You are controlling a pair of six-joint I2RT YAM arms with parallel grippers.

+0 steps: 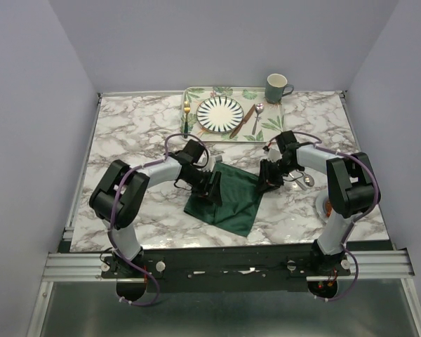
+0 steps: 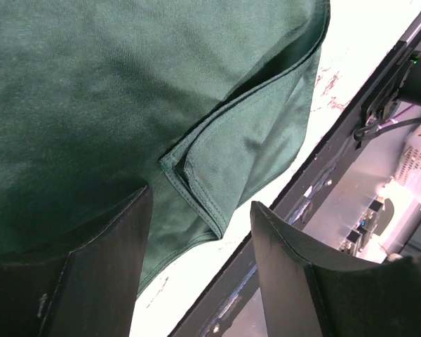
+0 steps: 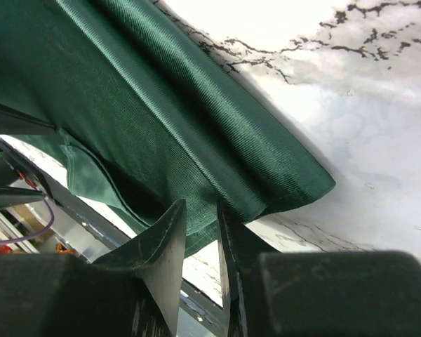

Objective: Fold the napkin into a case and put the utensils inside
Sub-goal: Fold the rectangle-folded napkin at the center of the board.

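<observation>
napkin partly folded on table, jaws at both edges

the napkin (image 1: 224,198) is found on the marble table (image 1: 126,133), near the middle and toward the near edge. it lies as a skewed dark green patch with its layers doubled over, and a narrow case has not yet been formed. in the left wrist view a hemmed corner (image 2: 196,184) is seen turned over on top of the wider cloth. in the right wrist view a rounded fold (image 3: 217,119) is seen running along the napkin's edge, with bare table beyond it.

the left jaws are held wide open at the napkin's left edge. the hemmed corner lies between the two fingers (image 2: 102,270) and nothing is gripped. the right jaws are drawn to a narrow slit at the napkin's right corner, and the cloth's edge lies under the fingers (image 3: 161,260).

most of the utensils are laid on the leaf-patterned tray (image 1: 266,133) at the far edge, well apart from the napkin. the gold fork (image 1: 186,112) is placed left of the striped plate (image 1: 220,114). the knife (image 1: 242,121) and the spoon (image 1: 257,118) are placed to its right. a green mug (image 1: 277,88) is noted at the tray's far right corner.
</observation>
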